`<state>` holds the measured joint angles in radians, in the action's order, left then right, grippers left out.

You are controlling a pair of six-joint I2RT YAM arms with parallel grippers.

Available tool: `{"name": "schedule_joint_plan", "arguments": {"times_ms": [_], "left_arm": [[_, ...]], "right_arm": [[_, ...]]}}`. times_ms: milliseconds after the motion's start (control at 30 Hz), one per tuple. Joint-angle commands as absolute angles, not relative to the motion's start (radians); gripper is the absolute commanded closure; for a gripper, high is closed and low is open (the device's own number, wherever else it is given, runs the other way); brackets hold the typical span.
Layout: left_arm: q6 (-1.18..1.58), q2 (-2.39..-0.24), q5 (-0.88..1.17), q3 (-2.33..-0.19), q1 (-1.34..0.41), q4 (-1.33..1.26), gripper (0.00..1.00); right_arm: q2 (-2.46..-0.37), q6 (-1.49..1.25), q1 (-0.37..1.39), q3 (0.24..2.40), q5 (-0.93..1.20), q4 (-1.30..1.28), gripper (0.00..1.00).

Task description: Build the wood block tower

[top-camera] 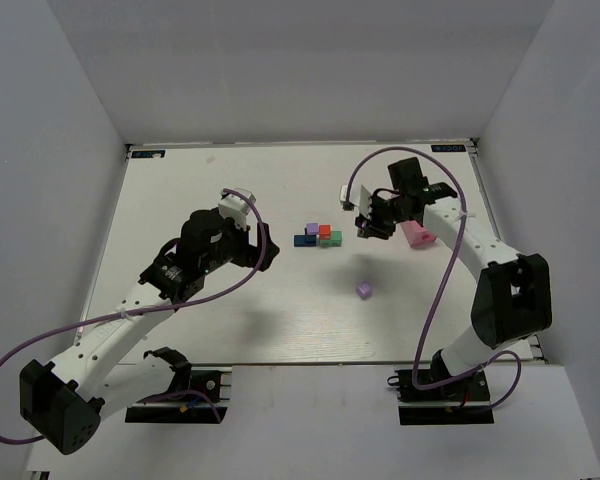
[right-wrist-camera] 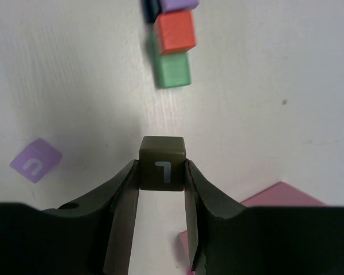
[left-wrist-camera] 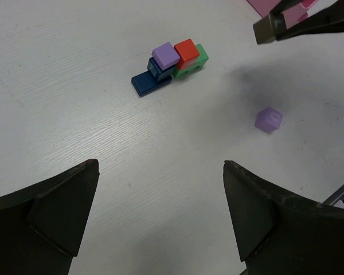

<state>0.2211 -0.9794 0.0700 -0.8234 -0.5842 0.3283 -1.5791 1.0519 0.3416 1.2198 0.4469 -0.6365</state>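
Right hand pinches the dark block at its tips; left hand gapes empty; that shallow hold may slip, or knock the stack ahead.

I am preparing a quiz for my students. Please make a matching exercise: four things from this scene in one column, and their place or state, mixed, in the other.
1. dark block
2. lilac block
3. red block
4. left gripper

A. open, holding nothing
B. alone on the table
C. held by the right gripper
D. on top of the green block

Pairs: 1-C, 2-B, 3-D, 4-A
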Motion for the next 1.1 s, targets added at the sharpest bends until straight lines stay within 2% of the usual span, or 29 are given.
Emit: {"name": "schedule_joint_plan", "arguments": {"times_ms": [0, 167, 533, 1067], "left_arm": [[0.210, -0.959, 0.064, -0.811, -0.580, 0.308, 0.00], [0.201, -0.950, 0.074, -0.811, -0.580, 0.299, 0.00], [0.192, -0.940, 0.074, -0.811, -0.580, 0.299, 0.00], [0.183, -0.940, 0.094, -0.802, -0.580, 0.299, 0.00]], "right_arm": [[-1.560, 1.040, 0.362, 1.308, 0.482, -0.683, 0.94], [-1.606, 1.026, 0.410, 1.422, 0.506, -0.696, 0.94], [-1.870, 1.045, 0.506, 1.738, 0.511, -0.821, 0.94], [-2.023, 1.086, 0.552, 1.844, 0.465, -0.874, 0.94]]}}
